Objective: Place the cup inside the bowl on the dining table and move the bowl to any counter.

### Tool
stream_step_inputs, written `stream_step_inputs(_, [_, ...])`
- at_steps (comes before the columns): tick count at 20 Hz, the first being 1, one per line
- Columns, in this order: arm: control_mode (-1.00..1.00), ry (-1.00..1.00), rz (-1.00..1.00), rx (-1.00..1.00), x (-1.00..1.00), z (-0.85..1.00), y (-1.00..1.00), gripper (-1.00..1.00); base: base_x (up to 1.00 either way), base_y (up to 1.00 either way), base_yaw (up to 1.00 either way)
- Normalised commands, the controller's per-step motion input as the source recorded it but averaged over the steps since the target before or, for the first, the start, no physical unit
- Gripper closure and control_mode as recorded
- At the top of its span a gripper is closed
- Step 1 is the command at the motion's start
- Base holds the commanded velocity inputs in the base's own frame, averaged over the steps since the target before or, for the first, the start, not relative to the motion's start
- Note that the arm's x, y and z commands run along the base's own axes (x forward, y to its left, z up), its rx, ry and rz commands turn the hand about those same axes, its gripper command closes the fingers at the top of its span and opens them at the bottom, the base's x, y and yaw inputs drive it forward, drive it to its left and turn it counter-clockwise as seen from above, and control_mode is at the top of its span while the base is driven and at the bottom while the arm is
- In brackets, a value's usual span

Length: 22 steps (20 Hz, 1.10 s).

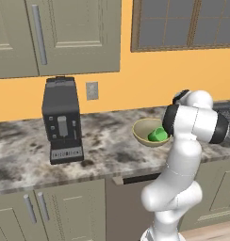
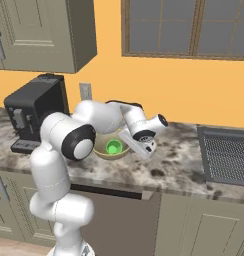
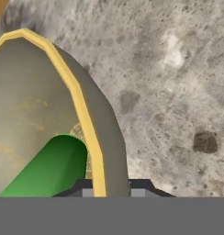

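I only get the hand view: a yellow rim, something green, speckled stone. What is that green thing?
Observer: A small cup, inside a wide bowl.
Operator: And where is the bowl?
Observer: At a long counter with cabinets beneath; I cannot tell whether it touches the stone.
Operator: Anything else on that counter?
Observer: A black coffee machine, off to the bowl's left.

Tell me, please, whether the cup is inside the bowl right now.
Yes, inside. The green cup lies within the olive-yellow bowl, below its rim, in both base views and the hand view.
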Motion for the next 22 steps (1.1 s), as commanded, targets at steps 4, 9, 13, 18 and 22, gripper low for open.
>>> stream_step_inputs(4, [-1.00,0.00,-0.04,-0.02,0.13,-0.18,0.00,1.00,0.00,0.00,0.00])
stream_step_inputs(9, [-1.00,0.00,-0.04,-0.02,0.08,-0.26,0.00,1.00,0.00,0.00,0.00])
stream_step_inputs(13, [-1.00,0.00,-0.03,-0.01,0.04,-0.17,0.00,1.00,0.00,0.00,0.00])
stream_step_inputs(18, [-1.00,0.00,0.00,0.00,0.00,0.00,0.00,1.00,0.00,0.00,0.00])
stream_step_inputs(22, [-1.00,0.00,-0.03,0.00,0.00,0.00,0.01,-1.00,0.00,0.00,0.00])
